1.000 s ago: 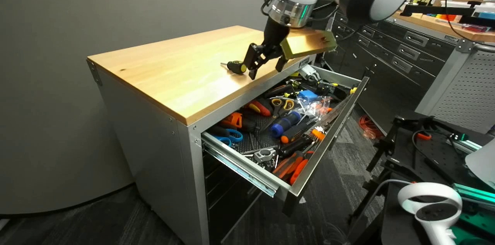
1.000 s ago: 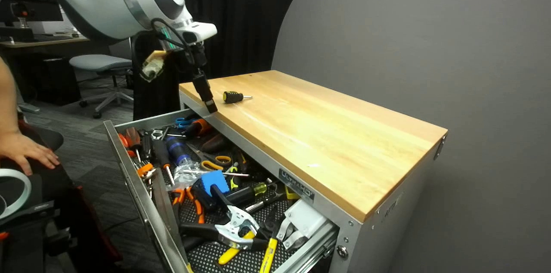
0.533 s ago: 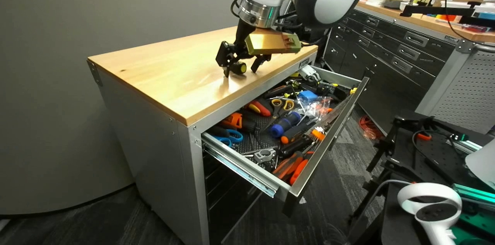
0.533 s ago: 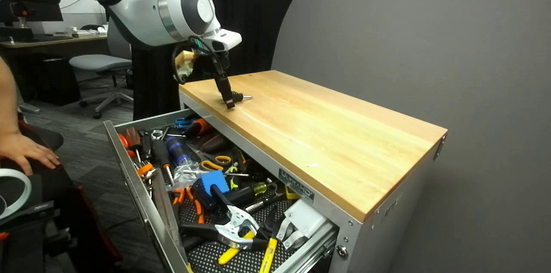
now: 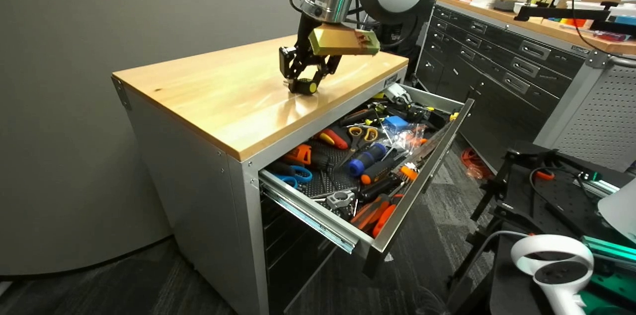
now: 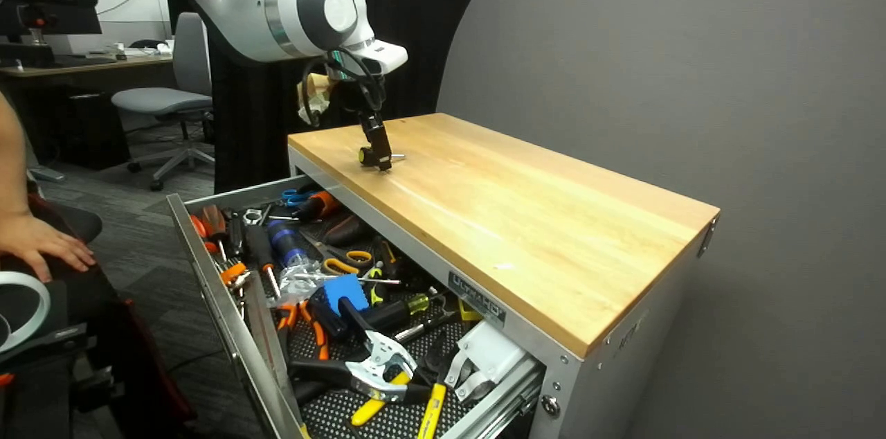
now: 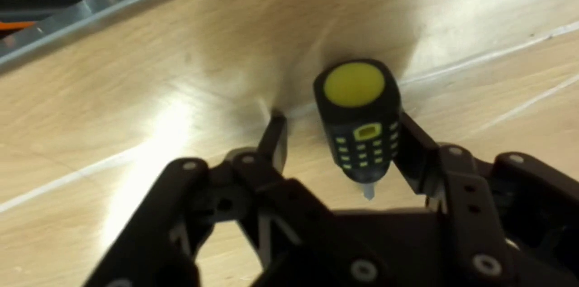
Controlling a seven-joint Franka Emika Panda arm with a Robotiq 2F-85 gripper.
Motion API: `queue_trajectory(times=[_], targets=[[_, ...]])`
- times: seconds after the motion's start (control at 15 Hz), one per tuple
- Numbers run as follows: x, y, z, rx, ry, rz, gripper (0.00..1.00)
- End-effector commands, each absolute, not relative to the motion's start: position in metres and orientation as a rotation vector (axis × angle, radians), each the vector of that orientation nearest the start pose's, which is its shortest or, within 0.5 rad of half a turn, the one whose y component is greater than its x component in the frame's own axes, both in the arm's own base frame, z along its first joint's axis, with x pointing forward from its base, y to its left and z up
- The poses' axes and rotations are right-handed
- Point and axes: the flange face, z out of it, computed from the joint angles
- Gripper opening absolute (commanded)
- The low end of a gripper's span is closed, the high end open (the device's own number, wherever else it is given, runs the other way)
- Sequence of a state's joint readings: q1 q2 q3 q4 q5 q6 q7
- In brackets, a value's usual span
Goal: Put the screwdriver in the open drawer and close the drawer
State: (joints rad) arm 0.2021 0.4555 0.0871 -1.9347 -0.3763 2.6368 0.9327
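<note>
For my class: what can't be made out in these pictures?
In an exterior view:
the middle of the screwdriver, behind the gripper;
the near front corner of the drawer, past the bottom edge;
most of the person, past the left edge.
In the wrist view:
tools, cut off at top left.

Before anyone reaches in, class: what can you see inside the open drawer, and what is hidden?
Inside the drawer lie yellow-handled scissors, a blue block, a silver clamp, crumpled clear plastic and assorted tools. Whatever lies beneath these, or back under the worktop, is covered.
</note>
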Motion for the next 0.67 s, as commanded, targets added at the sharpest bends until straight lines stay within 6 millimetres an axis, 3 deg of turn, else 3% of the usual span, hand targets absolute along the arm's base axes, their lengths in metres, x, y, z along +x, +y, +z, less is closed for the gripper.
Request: queue_trajectory(times=[0.0, 0.13, 0.4, 0.6], targets=[[0.616, 0.176, 0.271, -3.093, 0.526, -0.381, 0.28], [0.608, 0.17, 0.277, -3.118, 0.513, -0.346, 0.13], [0.568, 0.147, 0.28, -3.234, 0.376, -0.205, 0.18], [0.52, 0.118, 0.276, -3.362, 0.317, -0.115, 0.18]])
